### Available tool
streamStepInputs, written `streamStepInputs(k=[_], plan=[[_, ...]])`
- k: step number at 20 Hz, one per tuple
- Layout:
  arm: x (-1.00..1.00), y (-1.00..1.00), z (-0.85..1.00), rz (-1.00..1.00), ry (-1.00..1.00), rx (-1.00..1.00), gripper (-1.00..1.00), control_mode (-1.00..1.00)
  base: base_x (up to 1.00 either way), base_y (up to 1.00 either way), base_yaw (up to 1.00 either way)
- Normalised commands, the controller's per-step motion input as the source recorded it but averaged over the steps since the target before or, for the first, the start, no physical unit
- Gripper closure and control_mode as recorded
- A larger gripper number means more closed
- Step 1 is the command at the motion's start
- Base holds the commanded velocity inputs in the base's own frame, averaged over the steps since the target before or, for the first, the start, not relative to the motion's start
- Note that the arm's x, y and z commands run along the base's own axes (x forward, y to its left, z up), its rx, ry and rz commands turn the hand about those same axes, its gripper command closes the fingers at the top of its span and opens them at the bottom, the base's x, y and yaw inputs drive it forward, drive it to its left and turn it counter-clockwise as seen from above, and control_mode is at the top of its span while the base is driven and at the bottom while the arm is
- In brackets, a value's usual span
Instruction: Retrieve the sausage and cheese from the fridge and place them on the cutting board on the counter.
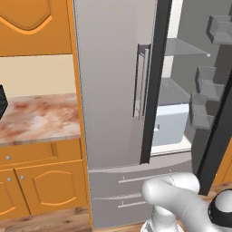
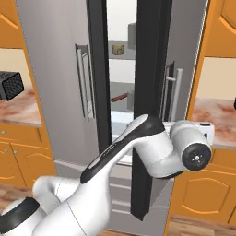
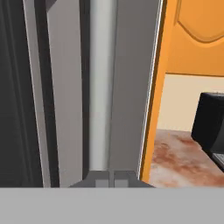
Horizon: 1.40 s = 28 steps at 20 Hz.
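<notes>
Fridge (image 2: 55, 69) doors stand partly open, and the robot's white arm bends around the edge of the right door, so I think it is swinging that door wide to make room to reach inside. The gripper (image 3: 108, 177) is right up against the long bar handle (image 3: 101, 87) of that door. Its two small tips sit close side by side at the foot of the handle, pressed nearly together with just a thin line between them. I cannot tell if they are squeezing the handle or only resting by it. Through the gap between the doors I can see the glass shelves. On a middle shelf lies the sausage (image 2: 119, 97), a short dark red stick, tilted a bit, just beside a grey thing I cannot make out. On the shelf above sits the cheese (image 2: 118, 50), a small tan lump, near a grey pocket on the inside of the right door. From the left side, the open fridge shows a pale blue drawer bin (image 1: 171, 123) low down, and grey door pockets (image 1: 206, 97) that look bare. The pink stone counter (image 1: 38, 118) runs beside the fridge on both sides. A dark box thing (image 2: 10, 85) sits on it to the left. Both foods are on their shelves, so nothing has been fetched yet, and the door needs more opening first, I would guess.
</notes>
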Motion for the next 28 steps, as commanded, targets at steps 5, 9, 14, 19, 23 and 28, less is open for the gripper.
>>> streamStepInputs(k=[5,9,14,19,23,28], plan=[[-0.05,-0.17,-0.10,0.04,0.01,0.02,-1.00,-1.00,0.00,0.00,0.00],[-0.86,-0.02,0.09,0.01,-0.40,0.00,-1.00,-1.00,0.00,0.00,0.00],[-1.00,0.67,0.35,-0.06,-0.63,-0.13,-1.00,-1.00,0.00,0.00,0.00],[-0.66,1.00,0.15,-0.11,-0.24,-0.32,-1.00,-1.00,0.00,0.00,0.00],[0.03,1.00,-0.24,0.00,0.16,-0.40,-1.00,-1.00,0.00,0.00,0.00],[0.14,0.95,-0.15,0.01,0.10,-0.29,-1.00,-1.00,0.00,0.00,0.00]])
